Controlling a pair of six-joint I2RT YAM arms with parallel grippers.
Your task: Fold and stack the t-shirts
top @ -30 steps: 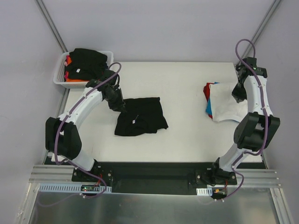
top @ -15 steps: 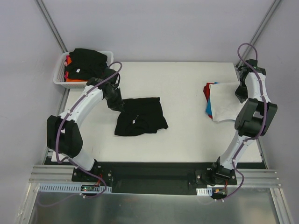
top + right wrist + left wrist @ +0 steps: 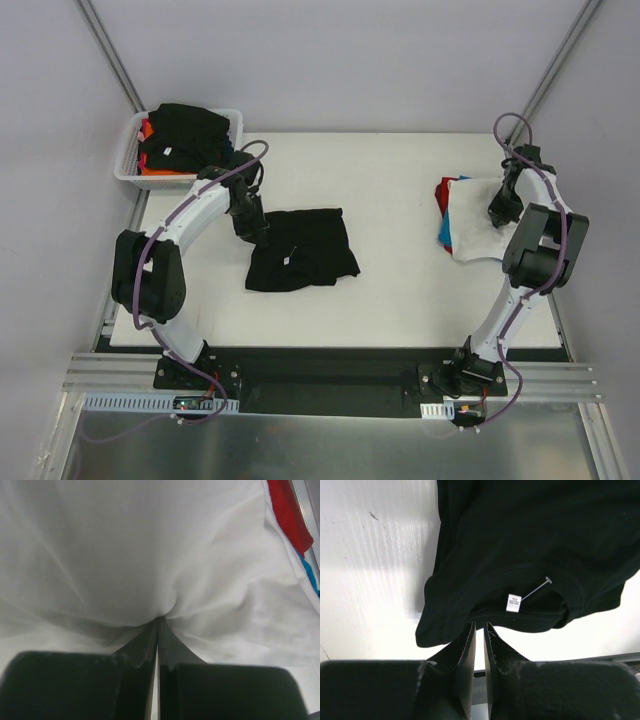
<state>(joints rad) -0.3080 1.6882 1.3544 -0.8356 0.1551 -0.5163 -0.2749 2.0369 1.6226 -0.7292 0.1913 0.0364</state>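
— What takes up most of the view?

— The white table [image 3: 400, 290]. The biggest thing on it is the black t-shirt [image 3: 300, 250], lying crumpled and roughly flat left of the middle, in front of the left arm.

— And on the other side?

— The white t-shirt [image 3: 475, 225] lies near the right edge on top of a small stack. A red t-shirt [image 3: 441, 190] peeks out at the stack's far left corner and a blue t-shirt [image 3: 446, 238] shows along its left side.

— Anything else?

— The basket [image 3: 127, 165] sits at the table's far left corner. A heap of black cloth [image 3: 185, 135] rises above its rim, with orange cloth [image 3: 155, 170] underneath.

— What are the arms doing?

— The left gripper [image 3: 479, 625] is above the left edge of the black t-shirt. Its jaws are drawn in to a thin slit, with nothing between the tips. The right gripper [image 3: 158, 620] is closed tight on the white t-shirt, near its middle. The cloth puckers into folds that run to the fingertips.

— Any small details?

— A little white label [image 3: 513, 602] sits inside the black collar, just beyond the left fingers, with a thin plastic tag pin [image 3: 537, 587] slanting off it.
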